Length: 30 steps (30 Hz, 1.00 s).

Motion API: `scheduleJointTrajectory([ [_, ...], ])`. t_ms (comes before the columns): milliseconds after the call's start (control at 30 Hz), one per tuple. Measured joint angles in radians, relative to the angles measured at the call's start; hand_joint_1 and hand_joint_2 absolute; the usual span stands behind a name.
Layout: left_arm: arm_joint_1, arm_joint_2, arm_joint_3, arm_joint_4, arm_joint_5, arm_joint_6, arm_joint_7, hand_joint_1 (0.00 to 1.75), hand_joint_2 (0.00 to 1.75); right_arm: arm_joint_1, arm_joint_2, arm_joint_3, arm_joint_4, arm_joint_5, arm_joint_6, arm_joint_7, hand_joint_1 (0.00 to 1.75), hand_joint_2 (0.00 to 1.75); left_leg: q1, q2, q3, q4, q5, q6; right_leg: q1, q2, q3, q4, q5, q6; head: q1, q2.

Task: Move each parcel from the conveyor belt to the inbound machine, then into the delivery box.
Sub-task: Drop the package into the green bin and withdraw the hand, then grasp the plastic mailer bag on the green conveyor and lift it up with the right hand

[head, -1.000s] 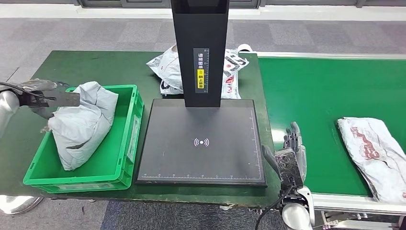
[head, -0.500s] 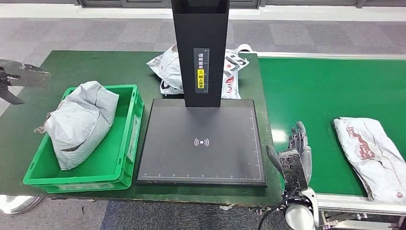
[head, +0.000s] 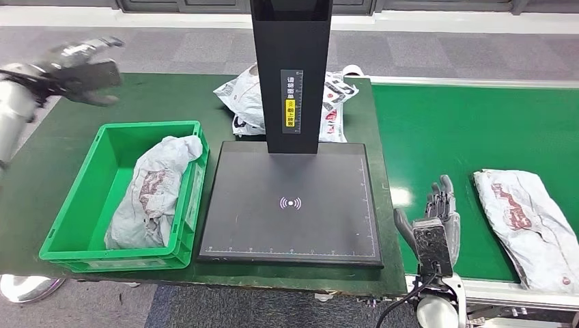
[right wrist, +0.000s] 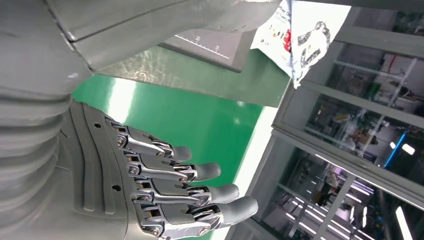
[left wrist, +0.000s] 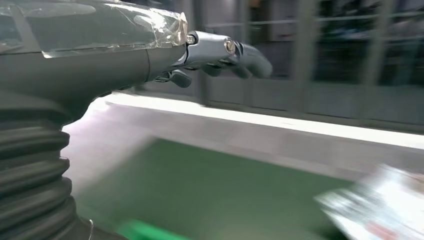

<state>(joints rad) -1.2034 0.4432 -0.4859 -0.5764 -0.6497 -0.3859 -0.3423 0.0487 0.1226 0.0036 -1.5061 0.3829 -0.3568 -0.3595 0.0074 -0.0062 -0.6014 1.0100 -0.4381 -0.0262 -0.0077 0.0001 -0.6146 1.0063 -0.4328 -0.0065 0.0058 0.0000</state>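
Grey crumpled plastic parcel [head: 151, 195] lies in green plastic crate [head: 82, 239]. Left hand [head: 85, 68] raised, fingers spread, empty. Right hand [head: 437, 229] spread, empty, beside green conveyor belt [head: 471, 137].

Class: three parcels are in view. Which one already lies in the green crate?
The grey crumpled parcel inside the green crate. One other lies behind the black scanner column; the third is on the conveyor belt.

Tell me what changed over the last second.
The parcel in the green crate settled from a grey heap on the left to lying along the right wall, printed side up. The left hand, empty, drew up and away past the crate's far corner. The right hand barely shifted, and the parcel on the belt crept a little to the left.
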Motion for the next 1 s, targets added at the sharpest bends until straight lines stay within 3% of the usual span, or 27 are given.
scheduleJointTrajectory([
  [133,0.180,-0.154,0.052,-0.073,0.070,0.174,0.040,0.00,1.75,-0.010,0.012,-0.003,0.000,0.003,-0.006,-0.002,0.00,1.75,-0.003,0.001,0.000,0.000,0.000,0.001,-0.002,0.001,0.000,0.000,0.001,0.001,0.000,0.000],
  [233,0.287,-0.257,0.081,-0.119,0.088,0.239,0.068,0.00,1.75,-0.022,0.020,-0.003,0.000,0.007,-0.009,0.000,0.00,1.75,-0.003,0.001,-0.001,0.000,0.000,0.003,-0.003,0.001,-0.001,0.000,0.001,0.002,0.000,0.000],
  [367,0.364,-0.342,0.120,-0.169,0.133,0.256,0.078,0.00,1.75,-0.025,0.024,-0.003,0.001,0.010,-0.018,0.003,0.00,1.75,-0.004,0.005,-0.001,0.000,-0.002,0.004,-0.003,0.004,-0.003,0.000,0.000,0.003,0.000,0.000],
  [600,0.515,-0.539,0.180,-0.216,0.241,0.385,0.038,0.00,1.75,-0.034,0.025,-0.003,0.018,0.036,-0.067,-0.001,0.00,1.75,-0.004,-0.001,-0.002,0.000,-0.003,0.006,-0.003,-0.001,-0.001,-0.001,-0.003,0.005,0.000,0.000],
  [767,0.574,-0.620,0.200,-0.216,0.373,0.399,-0.010,0.00,1.75,-0.039,0.024,-0.001,0.057,0.045,-0.129,-0.009,0.00,1.75,-0.004,0.000,-0.002,0.000,-0.005,0.007,-0.004,-0.001,-0.001,-0.001,-0.003,0.006,0.000,0.000],
  [1000,0.631,-0.673,0.212,-0.203,0.519,0.440,-0.051,0.00,1.75,-0.065,0.010,-0.001,0.153,0.054,-0.214,-0.031,0.00,1.75,-0.004,0.000,-0.002,0.000,-0.004,0.007,-0.003,-0.001,-0.001,-0.001,-0.003,0.006,0.000,0.000],
])
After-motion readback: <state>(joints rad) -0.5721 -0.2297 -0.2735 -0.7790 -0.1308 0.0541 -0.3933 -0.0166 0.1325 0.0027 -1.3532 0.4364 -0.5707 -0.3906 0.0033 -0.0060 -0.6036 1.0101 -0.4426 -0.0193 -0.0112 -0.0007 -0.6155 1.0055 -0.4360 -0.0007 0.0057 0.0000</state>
